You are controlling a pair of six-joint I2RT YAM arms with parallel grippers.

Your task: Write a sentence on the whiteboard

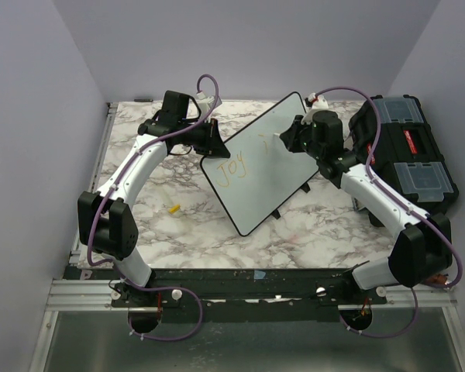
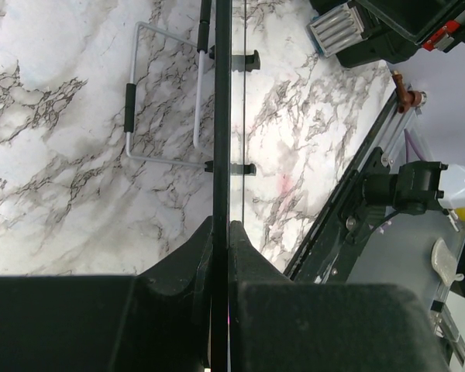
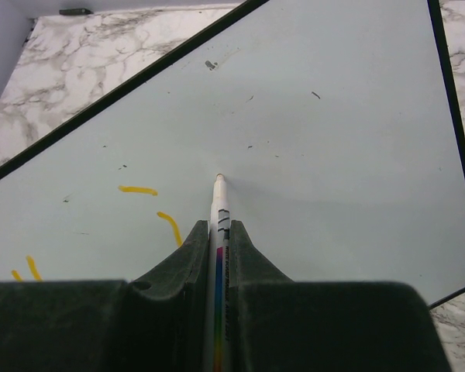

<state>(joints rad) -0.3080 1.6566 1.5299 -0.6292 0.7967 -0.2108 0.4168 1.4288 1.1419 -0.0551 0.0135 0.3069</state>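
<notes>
The whiteboard (image 1: 256, 194) stands tilted on the marble table, with its black rim seen edge-on in the left wrist view (image 2: 222, 116). My left gripper (image 1: 215, 138) (image 2: 222, 225) is shut on that rim at the board's upper left edge. The sentence (image 1: 232, 172) reads "Joy" in yellow-orange, and two short yellow strokes (image 3: 138, 190) lie further right. My right gripper (image 1: 288, 138) (image 3: 220, 225) is shut on a white marker (image 3: 219, 205). The marker's tip rests against the whiteboard (image 3: 318, 116) just right of those strokes.
A black toolbox (image 1: 407, 151) (image 2: 387, 31) with clear lids sits at the right, behind my right arm. A small yellow cap (image 1: 173, 208) lies on the table left of the board. A wire stand (image 2: 132, 101) lies behind the board.
</notes>
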